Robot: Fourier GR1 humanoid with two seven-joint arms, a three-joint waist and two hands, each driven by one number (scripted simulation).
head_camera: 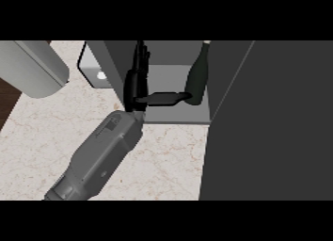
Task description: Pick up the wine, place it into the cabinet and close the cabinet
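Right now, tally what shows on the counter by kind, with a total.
Wine bottle: 1, dark green, upright inside the cabinet
Cabinet: 1, grey, door open
Robot hand: 1, black, beside the bottle
Pale grey cylinder: 1, at upper left
Light grey box: 1, black-edged, left of the cabinet
Total: 5

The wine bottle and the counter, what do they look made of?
The wine bottle looks like dark green glass, smooth with a faint sheen along its side. The counter looks like pale polished stone, perhaps marble, judging by its thin reddish veins.
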